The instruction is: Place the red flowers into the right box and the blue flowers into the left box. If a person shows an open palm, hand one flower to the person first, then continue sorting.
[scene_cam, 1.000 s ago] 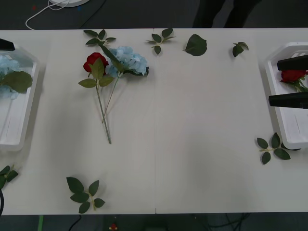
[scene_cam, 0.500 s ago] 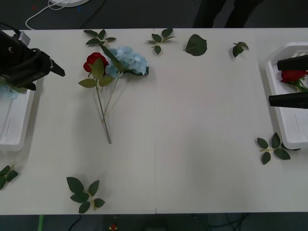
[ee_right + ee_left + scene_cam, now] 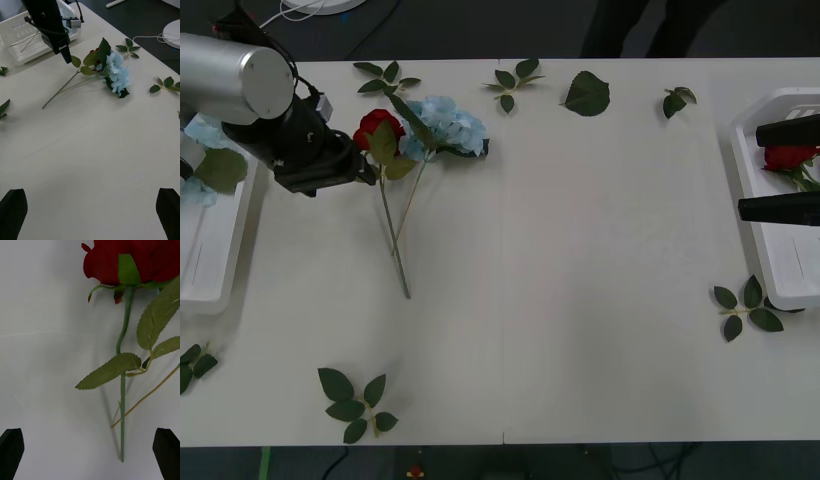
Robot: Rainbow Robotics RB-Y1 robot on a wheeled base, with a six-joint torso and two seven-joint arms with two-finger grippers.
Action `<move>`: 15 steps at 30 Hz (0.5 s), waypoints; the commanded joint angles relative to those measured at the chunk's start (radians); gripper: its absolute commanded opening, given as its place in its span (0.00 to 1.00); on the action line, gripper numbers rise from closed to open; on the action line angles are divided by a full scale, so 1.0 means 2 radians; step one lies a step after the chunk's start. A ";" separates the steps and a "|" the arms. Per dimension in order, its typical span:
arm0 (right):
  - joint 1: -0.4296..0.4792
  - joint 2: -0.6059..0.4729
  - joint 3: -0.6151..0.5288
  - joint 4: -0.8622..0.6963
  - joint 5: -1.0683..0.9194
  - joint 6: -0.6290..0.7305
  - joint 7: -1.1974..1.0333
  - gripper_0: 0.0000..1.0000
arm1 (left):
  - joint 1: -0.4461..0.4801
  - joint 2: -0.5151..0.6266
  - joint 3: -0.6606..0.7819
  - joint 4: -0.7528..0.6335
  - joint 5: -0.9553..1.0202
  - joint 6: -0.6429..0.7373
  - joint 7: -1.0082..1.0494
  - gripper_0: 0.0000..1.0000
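1. Left gripper (image 3: 363,172), black two-finger type, hovers just beside the artificial red rose (image 3: 378,128) (deep-red bloom, thin green stem, dark leaves) on the white table (image 3: 580,280). The left wrist view shows the fingers spread wide, nothing between them, rose stem (image 3: 123,408) running down the middle of the gap.
2. The rose lies touching a pale-blue fluffy hydrangea-type flower (image 3: 445,122). Their stems cross lower down, and a rose leaf overlaps the blue head.
3. Risk A: closing where the stems run together would pinch both, carrying a blue flower to the wrong tray. Cause: the thin pale hydrangea stem (image 3: 150,393) passes close by the rose stem in the left wrist view.
4. Risk B: a pinch on the leaf (image 3: 110,371) rather than the stem; I judge the leaf would slip or bend and the rose would drop.
5. Risk C: even with a clean grasp, lifting may drag the hydrangea, since leaves interlock.
6. Right gripper (image 3: 780,170) rests over the right shallow white plastic tray (image 3: 750,215), fingers spread, empty; one red rose (image 3: 788,157) already lies inside.
7. Left shallow white plastic tray (image 3: 210,270) holds blue flowers (image 3: 192,130), partly hidden by the arm.
8. No open palm seen; dark trousers (image 3: 650,25) behind the table only.
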 commanded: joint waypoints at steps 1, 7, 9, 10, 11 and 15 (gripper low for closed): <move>0.005 -0.023 -0.009 -0.008 -0.006 -0.005 -0.001 1.00 | -0.034 0.019 -0.057 0.033 0.009 -0.065 0.024 1.00; 0.005 -0.023 -0.009 -0.008 -0.006 -0.005 -0.001 1.00 | -0.049 0.012 -0.142 0.083 0.024 -0.168 0.029 1.00; 0.005 -0.023 -0.009 -0.008 -0.006 -0.005 -0.001 1.00 | -0.055 0.006 -0.157 0.098 0.030 -0.186 0.030 1.00; 0.005 -0.023 -0.009 -0.008 -0.006 -0.005 -0.001 1.00 | -0.057 0.003 -0.162 0.104 0.033 -0.191 0.031 1.00; 0.005 -0.023 -0.009 -0.008 -0.006 -0.005 -0.001 1.00 | -0.060 -0.001 -0.166 0.111 0.035 -0.196 0.031 1.00; 0.005 -0.023 -0.009 -0.008 -0.006 -0.005 -0.001 1.00 | -0.064 -0.013 -0.171 0.126 0.044 -0.205 0.030 1.00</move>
